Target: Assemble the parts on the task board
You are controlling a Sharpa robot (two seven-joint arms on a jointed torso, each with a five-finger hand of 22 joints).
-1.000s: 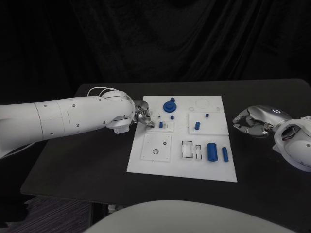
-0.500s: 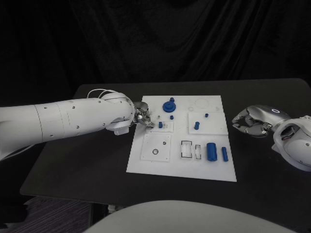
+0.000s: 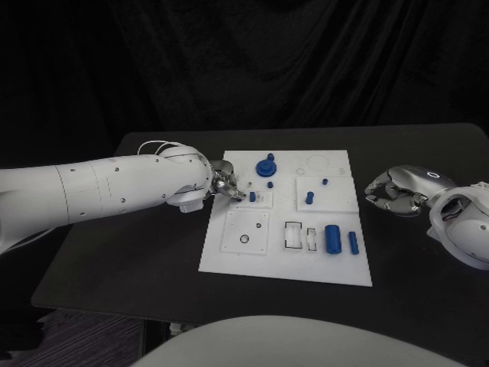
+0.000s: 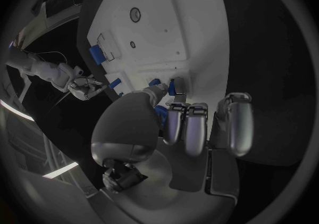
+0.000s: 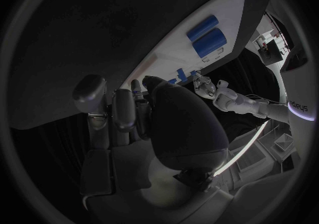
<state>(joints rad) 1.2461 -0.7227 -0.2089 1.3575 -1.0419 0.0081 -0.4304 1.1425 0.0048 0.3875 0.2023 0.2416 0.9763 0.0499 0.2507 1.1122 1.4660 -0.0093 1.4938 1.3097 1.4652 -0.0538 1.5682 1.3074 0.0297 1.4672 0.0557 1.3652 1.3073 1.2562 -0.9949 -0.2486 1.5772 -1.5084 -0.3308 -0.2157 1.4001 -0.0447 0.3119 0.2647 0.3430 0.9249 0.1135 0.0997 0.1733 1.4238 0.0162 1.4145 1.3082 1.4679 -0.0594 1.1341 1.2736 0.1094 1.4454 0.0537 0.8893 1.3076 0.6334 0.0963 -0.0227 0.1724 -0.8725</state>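
Note:
The white task board (image 3: 236, 256) lies mid-table. My left hand (image 3: 225, 186) is at the board's left edge, thumb and a fingertip (image 4: 178, 84) pinching a small blue peg (image 3: 252, 196) (image 4: 170, 89) that stands in the board; its other fingers are curled. A blue knob (image 3: 267, 166) stands at the far end, with more small pegs (image 3: 309, 198) mid-board. A thick blue cylinder (image 3: 334, 238) (image 5: 210, 42) and a thin one (image 3: 354, 243) lie at the near right. Off the board's right edge, my right hand (image 3: 396, 193) hovers over the table with its fingers curled in on nothing.
The board (image 4: 159, 16) has a round hole (image 3: 244, 240) and rectangular slots (image 3: 296, 234) in its near half. Bare black table (image 3: 145, 252) lies on both sides of the board, and a dark curtain hangs behind.
My left arm has shifted slightly while the hand stays at the peg. The right hand has not moved.

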